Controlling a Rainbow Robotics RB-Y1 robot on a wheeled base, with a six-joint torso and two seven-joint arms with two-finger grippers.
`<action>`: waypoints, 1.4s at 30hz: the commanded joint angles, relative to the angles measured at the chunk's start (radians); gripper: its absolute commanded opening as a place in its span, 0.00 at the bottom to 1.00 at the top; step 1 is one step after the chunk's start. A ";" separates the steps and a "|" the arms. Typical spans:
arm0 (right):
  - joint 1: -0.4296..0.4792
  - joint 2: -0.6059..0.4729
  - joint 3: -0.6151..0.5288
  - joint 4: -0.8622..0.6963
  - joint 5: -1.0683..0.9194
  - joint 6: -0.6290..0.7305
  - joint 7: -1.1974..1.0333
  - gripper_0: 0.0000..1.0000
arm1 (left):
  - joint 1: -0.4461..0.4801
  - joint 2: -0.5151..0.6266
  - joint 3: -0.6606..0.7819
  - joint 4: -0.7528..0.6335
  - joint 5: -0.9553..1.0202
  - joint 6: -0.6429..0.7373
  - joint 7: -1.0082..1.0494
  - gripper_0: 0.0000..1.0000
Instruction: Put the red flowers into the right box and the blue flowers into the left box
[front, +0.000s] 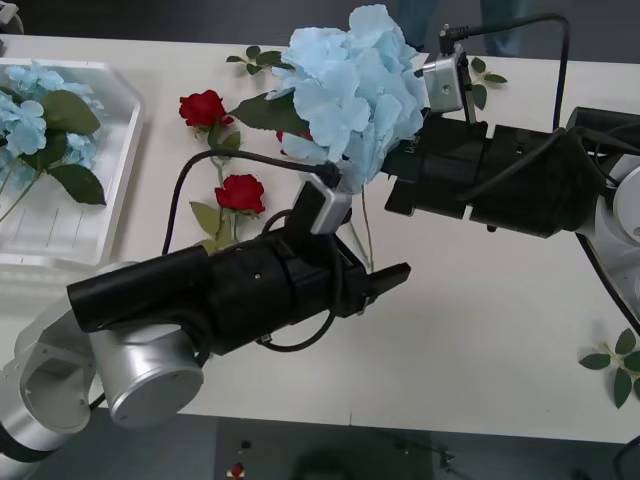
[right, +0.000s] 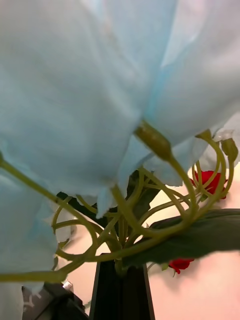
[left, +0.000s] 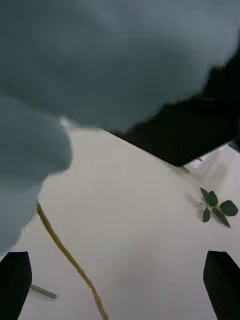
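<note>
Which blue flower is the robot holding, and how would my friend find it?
Look over the middle of the white table, where the two black arms meet. The right claw is shut on the stem of a big blue flower lifted in the air. The other blue flowers lie flat in the left box.

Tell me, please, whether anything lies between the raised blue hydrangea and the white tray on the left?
Yes, two red roses do. The right claw holds the fluffy pale blue hydrangea cluster above the table; two red roses lie flat beneath its route to the shallow translucent white plastic tray, and the open left claw sits nearer the robot.
</note>
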 joint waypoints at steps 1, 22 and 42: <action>-0.035 0.006 -0.005 -0.040 -0.010 -0.007 -0.037 0.00 | -0.012 -0.058 0.047 -0.012 0.002 0.022 -0.051 1.00; -0.035 0.008 -0.003 -0.040 -0.011 -0.007 -0.055 0.00 | -0.035 -0.136 0.099 0.110 -0.016 0.022 -0.082 0.00; -0.035 0.006 -0.005 -0.040 -0.010 -0.007 -0.089 1.00 | -0.018 -0.061 0.135 0.098 0.008 -0.023 -0.083 0.00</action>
